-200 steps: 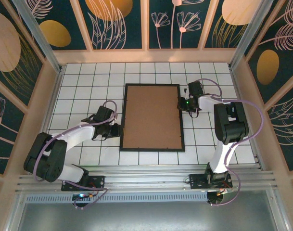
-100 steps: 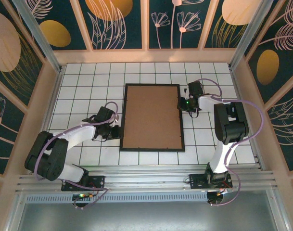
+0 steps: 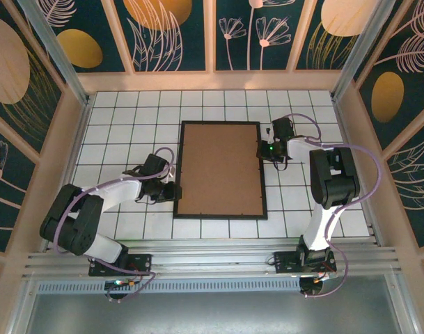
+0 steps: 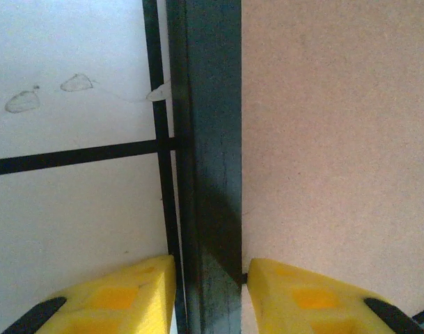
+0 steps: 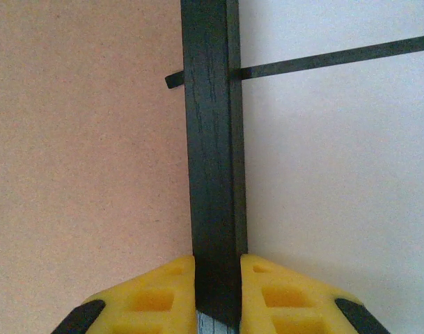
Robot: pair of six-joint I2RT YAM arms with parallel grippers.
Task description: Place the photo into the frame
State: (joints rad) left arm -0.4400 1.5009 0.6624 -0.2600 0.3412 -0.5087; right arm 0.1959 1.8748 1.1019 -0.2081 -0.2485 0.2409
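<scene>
Has the frame (image 3: 218, 124) lying flat on the white tiled bench (image 3: 114, 125), about midway across, with its long sides running away from the arm bases; shows it back-up, with a brown backing board (image 3: 220, 170) filling the opening inside the thin black rails; reaches in from the right with the right hand (image 3: 264, 152) to the upper part of the right rail; clenches that rail, by the right wrist view, between two yellow pads (image 5: 152, 296) pressed flush to both its sides, one pad on the board side, the other on the bench side; shows there a small dark tab (image 5: 174, 79) jutting from the rail over the board; reaches in from the left with the left hand (image 3: 173, 191) to the lower part of the left rail; straddles that rail, by the left wrist view, with one yellow pad over the bench and the other over the board, both just beside the black wood; cannot tell a true pinch from a mere close fit of this hand around the rail, given a dark sliver between rail and pad on the board side; shows a small pale tab (image 4: 159, 90) poking out from the rail's outer edge onto the bench, farther up.
</scene>
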